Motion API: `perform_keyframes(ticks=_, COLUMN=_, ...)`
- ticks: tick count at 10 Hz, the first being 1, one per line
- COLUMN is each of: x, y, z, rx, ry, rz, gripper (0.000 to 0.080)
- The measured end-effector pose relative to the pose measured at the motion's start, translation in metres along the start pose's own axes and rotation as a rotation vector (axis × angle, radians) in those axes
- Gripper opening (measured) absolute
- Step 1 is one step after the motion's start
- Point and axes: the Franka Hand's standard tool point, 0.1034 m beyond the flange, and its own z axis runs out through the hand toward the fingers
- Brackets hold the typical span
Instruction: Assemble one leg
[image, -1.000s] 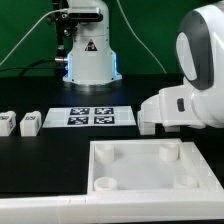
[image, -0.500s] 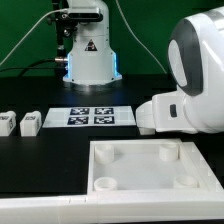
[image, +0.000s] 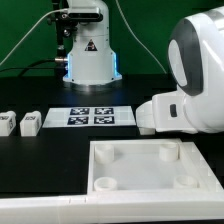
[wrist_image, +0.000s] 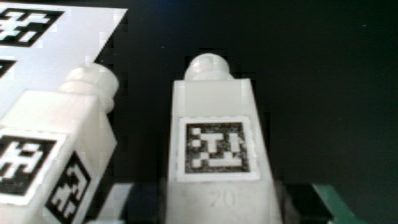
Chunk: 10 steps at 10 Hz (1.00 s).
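Arm (image: 190, 90) unmoved since before; leg (wrist_image: 217, 130) bears a tag (wrist_image: 217, 148), number perhaps 70.

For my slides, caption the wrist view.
Tagged white leg sits in line with the gripper, a second leg close beside it.

**Assembly table, exterior view: items on hand**

- Arm end housing (image: 168, 112): white, at the exterior view's right; fingers hidden.
- Marker board (image: 92, 116): flat, just beside the housing.
- Leg (image: 30, 123): at the housing; two more legs: past the board, well apart from the housing.
- Socketed white tray piece (image: 140, 172): near the housing, on the camera side.
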Motion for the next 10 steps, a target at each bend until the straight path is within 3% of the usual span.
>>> perform_keyframes(ticks=7, x=0.0, y=0.0, z=-0.001, rx=0.0, ry=0.001, rz=0.0, gripper=0.0291)
perform_keyframes(ticks=8, x=-0.013, y=0.006, z=-0.017, rx=0.002, ry=-0.011, rz=-0.023, gripper=0.0291)
perform_keyframes(ticks=9, x=-0.032, y=0.016, z=-0.048, rx=0.015, ry=0.044, rz=-0.019, gripper=0.0291)
perform_keyframes(ticks=10, x=-0.053, y=0.025, z=-0.065, rx=0.018, ry=0.054, rz=-0.012, gripper=0.0291)
